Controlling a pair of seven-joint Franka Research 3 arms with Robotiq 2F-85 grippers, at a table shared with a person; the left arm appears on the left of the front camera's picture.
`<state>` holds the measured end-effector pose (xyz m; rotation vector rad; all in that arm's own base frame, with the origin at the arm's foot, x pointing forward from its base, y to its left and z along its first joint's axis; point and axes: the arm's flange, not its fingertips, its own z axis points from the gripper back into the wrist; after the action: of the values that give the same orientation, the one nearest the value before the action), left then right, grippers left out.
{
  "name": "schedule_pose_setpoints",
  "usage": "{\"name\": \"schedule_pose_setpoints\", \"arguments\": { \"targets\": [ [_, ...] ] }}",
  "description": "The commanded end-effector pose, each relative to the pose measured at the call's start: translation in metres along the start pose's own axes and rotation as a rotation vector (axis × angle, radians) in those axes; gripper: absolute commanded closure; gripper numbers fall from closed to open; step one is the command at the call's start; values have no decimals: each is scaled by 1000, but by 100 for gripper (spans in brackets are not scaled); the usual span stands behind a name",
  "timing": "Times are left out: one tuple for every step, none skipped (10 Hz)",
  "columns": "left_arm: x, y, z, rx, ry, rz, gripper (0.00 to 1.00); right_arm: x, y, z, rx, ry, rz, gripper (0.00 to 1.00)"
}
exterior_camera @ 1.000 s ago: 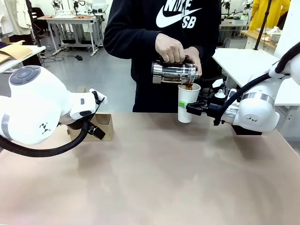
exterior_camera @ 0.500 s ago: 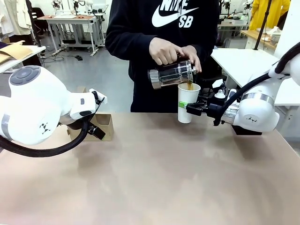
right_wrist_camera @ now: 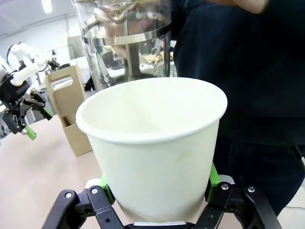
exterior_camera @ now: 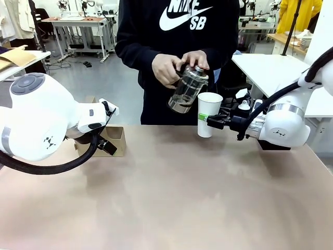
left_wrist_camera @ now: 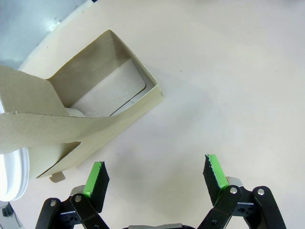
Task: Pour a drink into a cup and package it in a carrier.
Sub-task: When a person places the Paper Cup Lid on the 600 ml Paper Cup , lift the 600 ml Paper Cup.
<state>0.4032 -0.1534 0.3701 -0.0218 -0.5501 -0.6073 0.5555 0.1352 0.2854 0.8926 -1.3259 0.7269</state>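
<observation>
A white paper cup point(exterior_camera: 209, 113) stands at the table's far side, and my right gripper point(exterior_camera: 208, 121) is shut on its lower half. In the right wrist view the cup point(right_wrist_camera: 152, 143) sits between the green pads point(right_wrist_camera: 107, 192); its rim hides any drink inside. The person's hands hold the clear glass jug point(exterior_camera: 187, 88) tilted just left of the cup, looking nearly empty; it also rises behind the cup as the jug point(right_wrist_camera: 126, 47). The brown cardboard carrier point(exterior_camera: 117, 138) stands at the left. My left gripper point(left_wrist_camera: 155, 176) hangs open above the table beside the carrier point(left_wrist_camera: 95, 105), touching nothing.
The person stands at the far edge, right behind the cup. A black box point(exterior_camera: 273, 145) sits behind my right arm, and a white side table point(exterior_camera: 270, 67) stands at the far right. The tan tabletop point(exterior_camera: 171, 198) stretches bare between the arms.
The person has stopped pouring, tipped the jug back up and drawn it to the left, away from the cup's rim. Neither arm has moved.
</observation>
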Motion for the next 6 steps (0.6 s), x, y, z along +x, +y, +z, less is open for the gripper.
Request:
{"name": "schedule_pose_setpoints", "arguments": {
  "targets": [
    [0, 1, 0, -1, -1, 3, 0, 4, 3, -3, -3, -2, 1, 19],
    [0, 1, 0, -1, -1, 3, 0, 4, 3, -3, -3, -2, 1, 19],
    [0, 1, 0, -1, -1, 3, 0, 4, 3, -3, -3, -2, 1, 19],
    [0, 1, 0, -1, -1, 3, 0, 4, 3, -3, -3, -2, 1, 19],
    [0, 1, 0, -1, -1, 3, 0, 4, 3, -3, -3, -2, 1, 19],
    [0, 1, 0, -1, -1, 3, 0, 4, 3, -3, -3, -2, 1, 19]
  ]
}}
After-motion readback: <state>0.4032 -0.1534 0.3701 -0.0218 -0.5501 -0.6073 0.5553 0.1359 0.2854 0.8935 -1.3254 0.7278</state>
